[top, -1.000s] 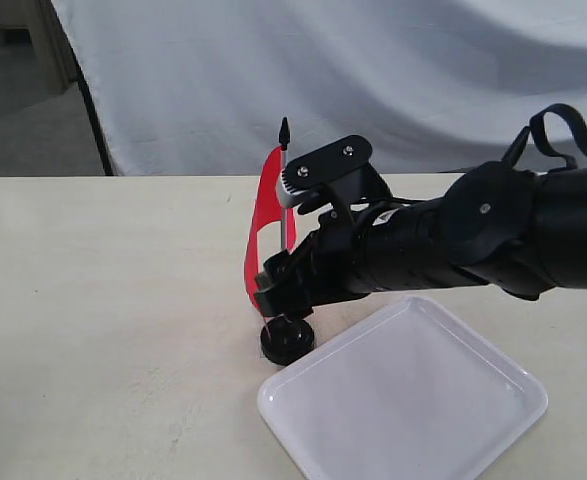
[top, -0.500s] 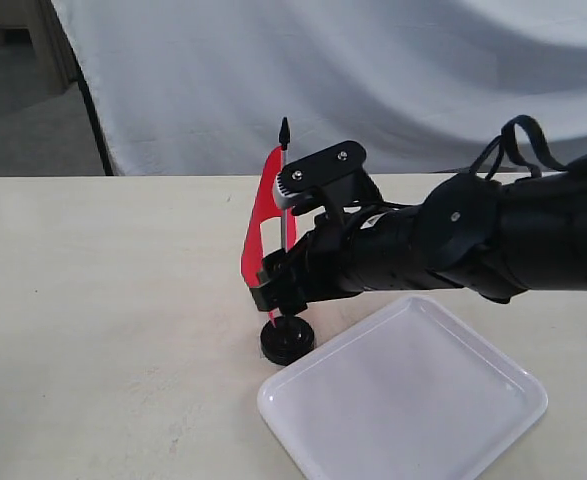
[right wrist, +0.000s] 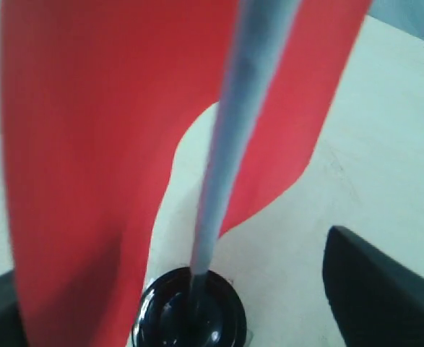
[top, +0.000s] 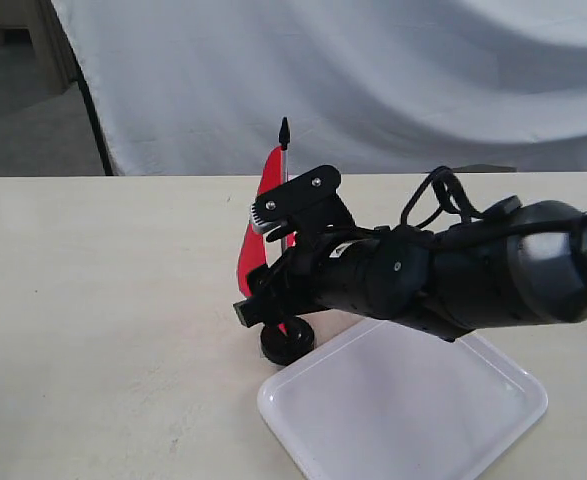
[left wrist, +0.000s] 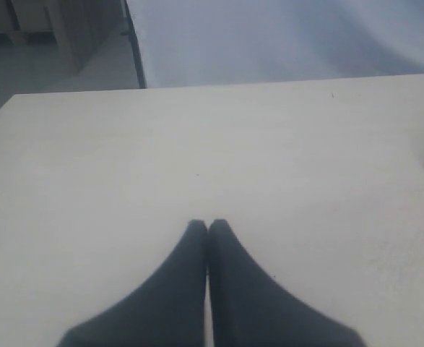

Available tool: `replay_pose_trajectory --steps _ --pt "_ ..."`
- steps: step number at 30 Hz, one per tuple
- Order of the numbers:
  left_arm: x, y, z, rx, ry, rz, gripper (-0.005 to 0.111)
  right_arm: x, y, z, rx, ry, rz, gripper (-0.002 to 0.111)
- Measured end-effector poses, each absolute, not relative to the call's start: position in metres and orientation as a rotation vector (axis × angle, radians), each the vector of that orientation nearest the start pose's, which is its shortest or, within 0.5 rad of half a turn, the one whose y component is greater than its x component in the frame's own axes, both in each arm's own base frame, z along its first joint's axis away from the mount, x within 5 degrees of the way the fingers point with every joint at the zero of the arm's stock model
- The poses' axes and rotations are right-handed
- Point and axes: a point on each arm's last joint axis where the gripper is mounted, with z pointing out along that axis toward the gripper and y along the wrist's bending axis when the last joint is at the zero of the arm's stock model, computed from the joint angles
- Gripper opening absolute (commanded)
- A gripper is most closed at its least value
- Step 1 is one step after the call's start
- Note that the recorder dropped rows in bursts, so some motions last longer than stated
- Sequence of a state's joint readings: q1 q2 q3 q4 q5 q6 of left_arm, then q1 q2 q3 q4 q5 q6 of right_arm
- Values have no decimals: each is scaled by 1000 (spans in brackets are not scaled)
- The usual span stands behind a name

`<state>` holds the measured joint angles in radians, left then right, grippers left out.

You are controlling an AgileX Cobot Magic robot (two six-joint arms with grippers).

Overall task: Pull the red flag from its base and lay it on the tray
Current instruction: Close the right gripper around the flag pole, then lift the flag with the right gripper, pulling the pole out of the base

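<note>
Reaching arm: my right arm comes in from the right of the exterior view, low over the desk, with black cables looped over its top.
Right end effector: spread wide and gripping nothing. One finger with a toothed pad sits high beside the flag's cloth and the other sits low near the base. In the right wrist view the pole stands in the gap between them and touches neither.
Red flag: upright and seated in its base. The red cloth hangs curled down one side of the grey pole, and the black pointed tip rises above my upper finger.
Base: round, black and glossy, flat on the desk just beside the tray's edge. I cannot tell whether the two touch.
Tray: white and square with rounded corners and a low rim. It lies on the desk, nearer the exterior camera than the base.
Left end effector: pressed together tip to tip with nothing between, over the desk and well apart from the flag.
Backdrop: a white cloth hangs behind the desk.
</note>
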<state>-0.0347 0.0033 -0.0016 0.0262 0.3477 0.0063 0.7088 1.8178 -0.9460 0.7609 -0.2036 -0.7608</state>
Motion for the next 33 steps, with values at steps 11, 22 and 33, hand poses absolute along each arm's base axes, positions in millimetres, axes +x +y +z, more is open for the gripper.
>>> replay_pose_trajectory --steps 11,22,33 --pt "54 -1 182 54 1832 6 0 297 231 168 -661 2062 191 7" --pt "54 -1 182 54 1832 6 0 293 236 170 -659 2071 223 0" --pt "54 -1 182 54 1832 6 0 290 230 209 -603 1970 251 0"
